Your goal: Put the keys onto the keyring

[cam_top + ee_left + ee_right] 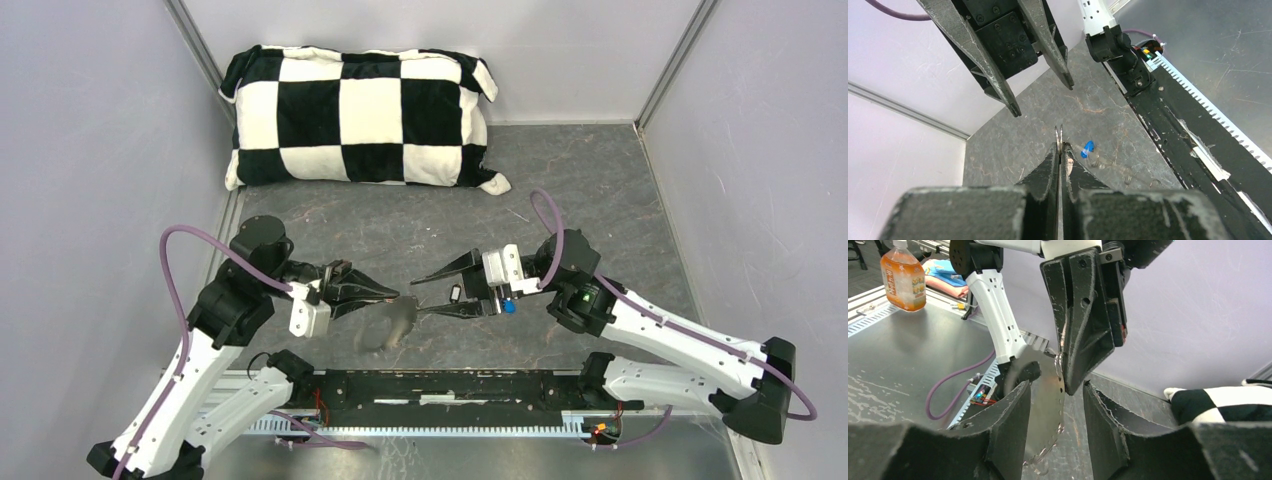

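The left claw (1059, 134) is clenched on the top of the large, thin, silvery wire keyring (1063, 390), which hangs from it over the dark grey tabletop (580, 180). The right claw (417, 300) faces it, released, fingers spread. The tiny blue-headed key (1088, 146) lies on the tabletop near the right claw.
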You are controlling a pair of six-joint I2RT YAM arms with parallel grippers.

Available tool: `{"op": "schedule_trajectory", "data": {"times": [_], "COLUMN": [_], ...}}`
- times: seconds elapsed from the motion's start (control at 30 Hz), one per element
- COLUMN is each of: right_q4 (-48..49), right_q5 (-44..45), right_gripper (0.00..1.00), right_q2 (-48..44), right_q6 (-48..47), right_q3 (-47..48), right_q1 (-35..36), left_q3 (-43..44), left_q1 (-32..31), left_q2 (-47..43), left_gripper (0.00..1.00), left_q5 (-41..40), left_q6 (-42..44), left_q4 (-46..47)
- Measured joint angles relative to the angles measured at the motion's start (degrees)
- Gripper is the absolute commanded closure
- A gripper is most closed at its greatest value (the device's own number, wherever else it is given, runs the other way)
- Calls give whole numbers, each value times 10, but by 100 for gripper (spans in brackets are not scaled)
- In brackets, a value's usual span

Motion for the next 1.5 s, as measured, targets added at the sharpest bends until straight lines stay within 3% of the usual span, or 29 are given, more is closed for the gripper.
{"op": "schedule_trajectory", "data": {"times": [0.37, 0.83, 1.07, 1.27, 1.3, 1.33, 1.5], "right_q4": [36, 75, 37, -33, -43, -57, -120], "right_q5": [29, 117, 165, 263, 280, 305, 436], "right_gripper": [54, 58, 40, 26, 20, 3, 2], "right_q2": [21, 25, 16, -56, -64, -74, -94], "right_q6": [4, 19, 11, 3, 6, 9, 43], "right_q3": [-2, -16, -17, -45, -49, -56, -109], "right_q1": [38, 51, 51, 51, 51, 51, 40], "left_q3": [4, 1, -18, -59, -66, -74, -127], "left_q1": [0, 0, 1, 1, 0, 1, 1], "left_q2": [11, 13, 1, -11, -11, -11, -4], "left_gripper": [98, 98, 98, 98, 98, 98, 98], "left_q5": [16, 13, 3, -23, -27, -34, -57], "left_q6": [-40, -74, -64, -20, -19, -19, -19], "left_q4": [76, 94, 78, 41, 38, 35, 31]}}
